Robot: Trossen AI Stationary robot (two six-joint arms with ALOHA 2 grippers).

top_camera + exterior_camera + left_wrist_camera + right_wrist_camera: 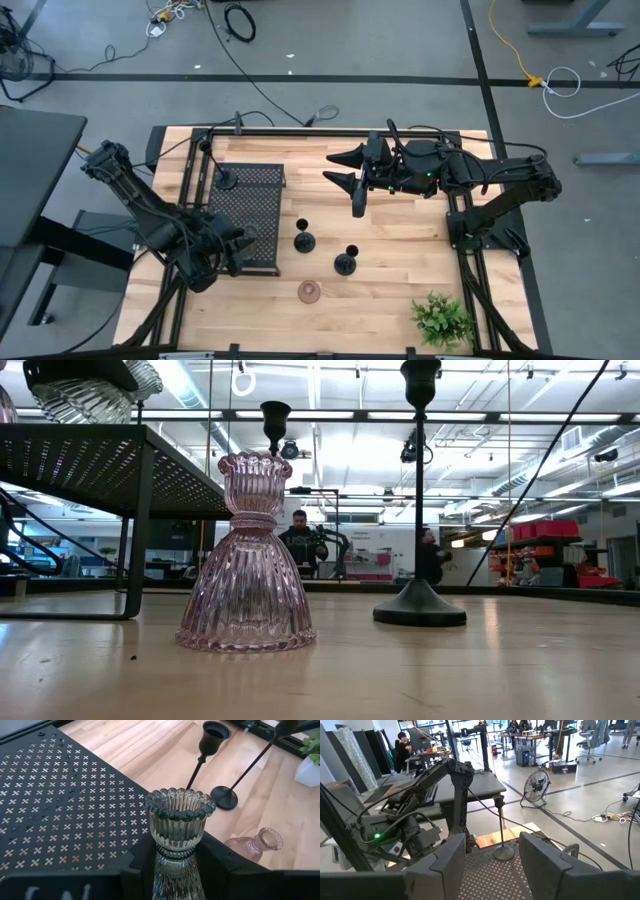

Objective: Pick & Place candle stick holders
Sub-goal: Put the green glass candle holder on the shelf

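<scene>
Placing step: we judge the left tool (175, 865) is setting a glass holder (179, 822) at the perforated stand's (248, 205) edge.
On the counter (400, 260) wait two black holders (304, 240) and a ribbed pink one (247, 560); one black already on the stand. Next: ease down, release. Left tool closed on the clear ribbed holder; right tool (492, 855) idle, moderately spread, empty.

The stand (65, 805) is black metal, punched all over with a regular pattern of small cross-shaped holes. The glass holder (179, 820) above it is a pale grey-green, translucent, with vertical ribs and a scalloped rim. Another glass holder (247, 560) is translucent pink, ribbed top to bottom. The thin-stemmed holders (207, 740) are plain matte black. The table (400, 250) is light wood in pale strips. The plant (442, 320) is leafy green.
</scene>
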